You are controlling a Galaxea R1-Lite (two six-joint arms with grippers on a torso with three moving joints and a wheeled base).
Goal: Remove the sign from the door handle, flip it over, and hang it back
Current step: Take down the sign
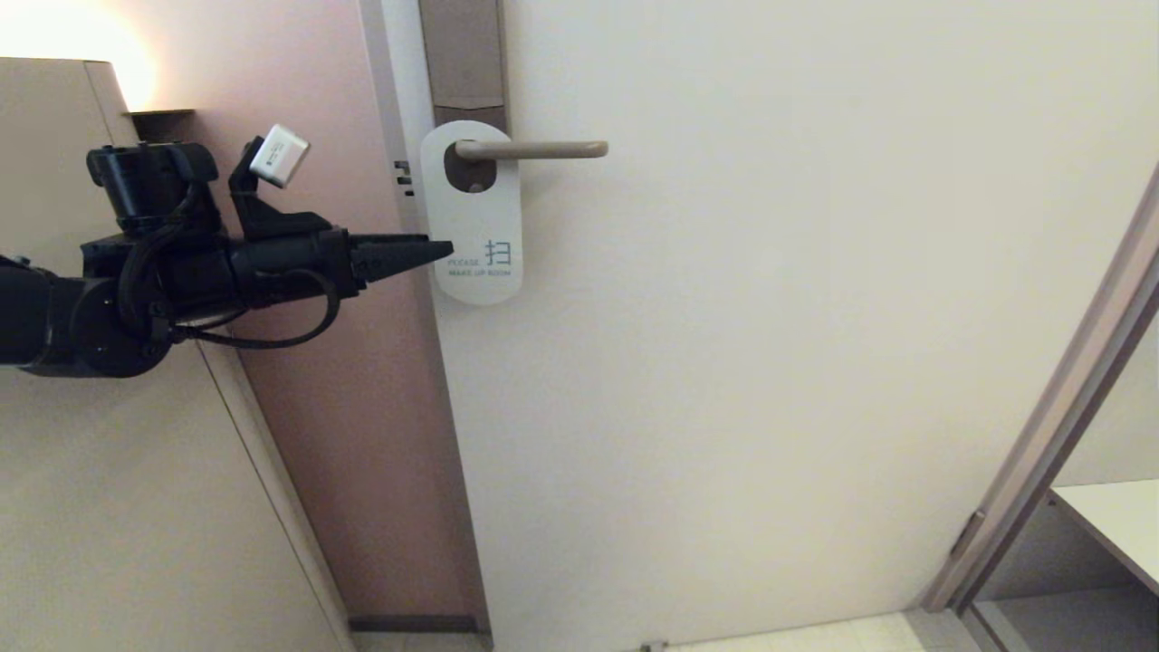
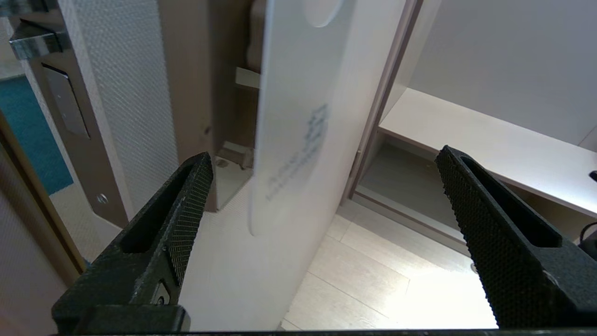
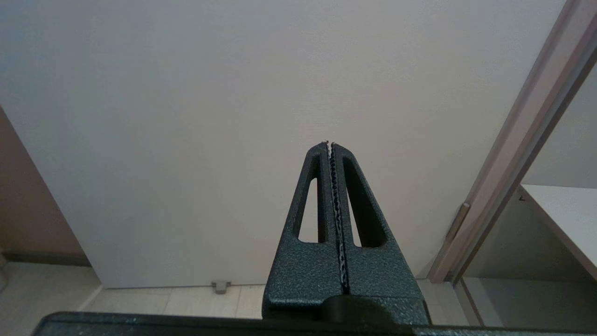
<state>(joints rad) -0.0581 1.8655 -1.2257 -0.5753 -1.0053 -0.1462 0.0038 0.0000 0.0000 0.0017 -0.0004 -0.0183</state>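
Note:
The sign hangs by its oval hole on the door handle, white face out, with "MAKE UP ROOM" printed low on it. My left gripper reaches in from the left at the sign's lower left edge. In the left wrist view the sign shows edge-on ahead of the open left gripper, nearer one finger, with nothing touching it. My right gripper is shut on nothing, faces the lower door, and is out of the head view.
The white door fills the middle, with its lock plate above the handle. A pink wall and a beige cabinet stand to the left. A door frame and a pale shelf are at the right.

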